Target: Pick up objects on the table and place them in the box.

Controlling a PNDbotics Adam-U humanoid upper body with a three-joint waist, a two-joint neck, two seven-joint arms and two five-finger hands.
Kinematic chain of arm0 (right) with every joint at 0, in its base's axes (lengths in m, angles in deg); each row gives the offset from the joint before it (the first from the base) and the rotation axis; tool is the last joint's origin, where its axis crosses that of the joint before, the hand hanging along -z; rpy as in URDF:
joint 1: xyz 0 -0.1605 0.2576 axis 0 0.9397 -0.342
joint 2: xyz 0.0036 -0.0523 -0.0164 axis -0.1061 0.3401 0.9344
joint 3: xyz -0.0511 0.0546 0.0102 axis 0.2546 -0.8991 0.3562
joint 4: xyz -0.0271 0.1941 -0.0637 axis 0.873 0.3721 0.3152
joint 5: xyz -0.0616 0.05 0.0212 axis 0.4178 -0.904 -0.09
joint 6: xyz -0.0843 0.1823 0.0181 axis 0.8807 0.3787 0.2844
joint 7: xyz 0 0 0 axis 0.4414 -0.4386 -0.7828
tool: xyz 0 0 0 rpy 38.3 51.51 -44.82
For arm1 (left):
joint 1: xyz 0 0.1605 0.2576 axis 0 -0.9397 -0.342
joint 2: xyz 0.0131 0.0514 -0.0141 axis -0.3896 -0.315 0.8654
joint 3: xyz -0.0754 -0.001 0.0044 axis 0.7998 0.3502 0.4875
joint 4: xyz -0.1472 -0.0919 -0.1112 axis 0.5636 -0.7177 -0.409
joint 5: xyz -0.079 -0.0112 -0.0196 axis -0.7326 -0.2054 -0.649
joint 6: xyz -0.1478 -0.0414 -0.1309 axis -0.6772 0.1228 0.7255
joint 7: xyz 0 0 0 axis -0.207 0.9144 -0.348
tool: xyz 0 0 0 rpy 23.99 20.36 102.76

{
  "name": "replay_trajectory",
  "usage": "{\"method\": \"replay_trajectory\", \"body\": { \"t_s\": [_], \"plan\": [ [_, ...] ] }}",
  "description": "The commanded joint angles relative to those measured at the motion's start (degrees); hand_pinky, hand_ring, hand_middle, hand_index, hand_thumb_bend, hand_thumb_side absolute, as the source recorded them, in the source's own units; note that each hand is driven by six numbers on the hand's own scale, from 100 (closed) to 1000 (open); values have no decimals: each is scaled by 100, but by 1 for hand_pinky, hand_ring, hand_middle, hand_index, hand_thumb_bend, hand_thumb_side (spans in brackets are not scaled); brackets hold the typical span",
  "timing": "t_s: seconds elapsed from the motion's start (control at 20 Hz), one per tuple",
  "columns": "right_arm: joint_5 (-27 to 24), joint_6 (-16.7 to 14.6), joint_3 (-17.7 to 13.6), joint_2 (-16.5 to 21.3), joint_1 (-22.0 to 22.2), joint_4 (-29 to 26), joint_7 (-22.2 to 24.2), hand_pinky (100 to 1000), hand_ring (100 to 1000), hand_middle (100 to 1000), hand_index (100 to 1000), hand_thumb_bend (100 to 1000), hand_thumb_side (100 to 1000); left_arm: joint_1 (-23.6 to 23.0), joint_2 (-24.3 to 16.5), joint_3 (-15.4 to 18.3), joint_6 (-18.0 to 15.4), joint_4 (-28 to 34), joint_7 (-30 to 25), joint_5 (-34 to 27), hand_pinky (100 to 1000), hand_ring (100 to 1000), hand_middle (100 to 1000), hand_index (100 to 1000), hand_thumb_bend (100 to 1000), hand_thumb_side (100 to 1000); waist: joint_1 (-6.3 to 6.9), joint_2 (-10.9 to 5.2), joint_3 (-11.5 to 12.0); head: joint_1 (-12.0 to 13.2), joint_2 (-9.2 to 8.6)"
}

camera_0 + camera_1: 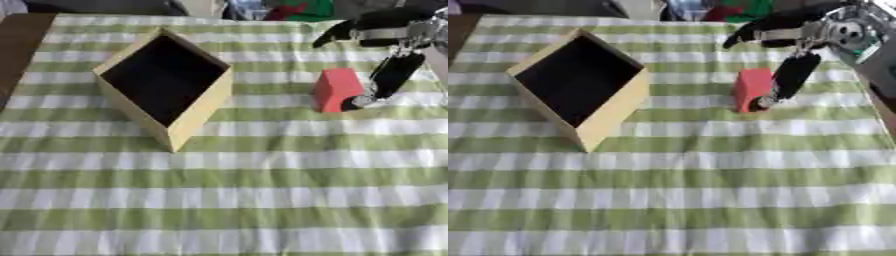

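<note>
Block: a red block (336, 89) stands on the green-and-white striped cloth (262, 190), well to the right of the box (199, 111) and apart from it.
Box: wooden, dark inside, open side up, sitting askew to the stripes; nothing shows in it.
Right hand: the right hand (385, 30) comes in from the upper right; one finger (394, 75) reaches down along the block's right side, its tip touching or just beside the block near the cloth. Another finger points left above the block.
Grip: the hand has not closed on the block; it is open, one finger beside the block and the other above it.
Doing it well: get a finger on each opposite side of the block before lifting, lift straight up, then carry left over the box's near rim.
Left hand: in neither view.
Cut off: the right arm past the wrist; clutter along the far edge is unreadable.
</note>
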Motion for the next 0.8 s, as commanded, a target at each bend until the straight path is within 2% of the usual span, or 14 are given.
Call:
{"method": "replay_trajectory", "body": {
  "t_s": [0.05, 0.25, 0.8],
  "plan": [
    [219, -5, -224, 5, -163, 197, 289, 1000, 1000, 958, 1000, 599, 317, 33, -90, 19, -4, 99, -27, -7, 1000, 479, 496, 743, 100, 118, 15, -76, 12, 15, -44],
    [410, 7, -379, -117, -220, 495, 543, 1000, 1000, 956, 1000, 591, 313, 39, -74, 20, -4, 99, -34, -9, 1000, 479, 495, 743, 100, 119, 19, -37, 38, 15, -63],
    [774, -68, -516, -418, -289, 1236, 568, 1000, 1000, 951, 1000, 581, 302, 53, -23, 19, -2, 99, -50, -18, 1000, 477, 494, 742, 100, 125, 32, 44, 97, -3, -120]
  ]
}}
